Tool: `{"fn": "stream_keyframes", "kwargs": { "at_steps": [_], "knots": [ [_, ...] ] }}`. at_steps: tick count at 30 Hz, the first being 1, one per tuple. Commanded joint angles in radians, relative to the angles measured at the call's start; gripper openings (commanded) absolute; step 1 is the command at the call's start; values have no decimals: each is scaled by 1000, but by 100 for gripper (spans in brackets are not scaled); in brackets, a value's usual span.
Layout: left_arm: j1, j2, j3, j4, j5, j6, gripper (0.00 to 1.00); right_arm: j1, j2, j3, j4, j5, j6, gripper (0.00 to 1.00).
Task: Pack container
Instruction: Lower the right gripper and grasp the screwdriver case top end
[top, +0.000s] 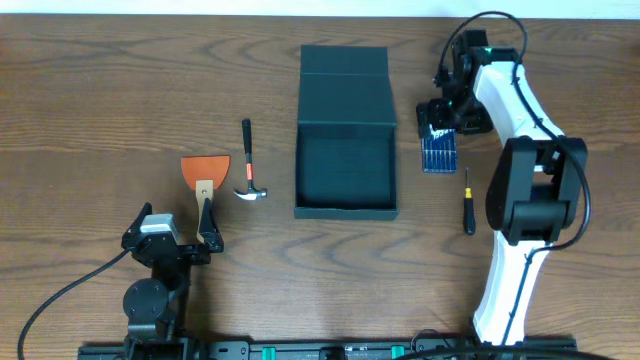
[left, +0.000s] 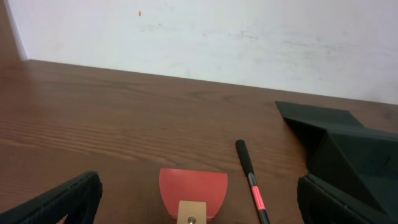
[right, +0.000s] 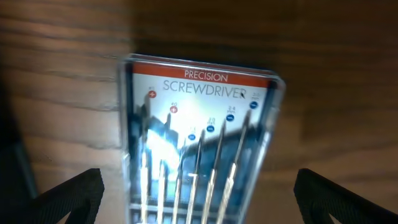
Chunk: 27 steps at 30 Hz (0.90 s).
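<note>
Container lies open in the middle of the desk, flap back, nothing inside.
Nearest, the left tool sits spread at the handle of the orange scraper; farther off, the right tool straddles the screwdriver case, spread too. Light cardboard, probably dents easily, so grip its side walls.

Under the right gripper the screwdriver case is blurred, its lower end cut off; ahead of the left gripper the scraper handle and hammer head leave frame
</note>
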<state>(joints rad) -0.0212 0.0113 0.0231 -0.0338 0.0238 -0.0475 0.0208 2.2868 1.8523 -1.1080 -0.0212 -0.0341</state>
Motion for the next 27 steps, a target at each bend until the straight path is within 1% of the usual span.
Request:
{"fn": "stream_keyframes", "kwargs": {
  "at_steps": [1,6,15,23,27],
  "knots": [
    [5,-1,-19,-37,-9,10,99,0,33,4,0,14,-16,99],
    [5,0,-19,-37,-9,10,99,0,53,0,-2,14,1,99],
    [5,0,-19,-37,-9,10,98,2,69,-18,-3,13,97,99],
    [5,0,-19,-37,-9,10,98,14,70,-74,14,5,101,99],
    [5,0,-19,-37,-9,10,99,20,70,-118,46,-37,100,99]
  ]
}}
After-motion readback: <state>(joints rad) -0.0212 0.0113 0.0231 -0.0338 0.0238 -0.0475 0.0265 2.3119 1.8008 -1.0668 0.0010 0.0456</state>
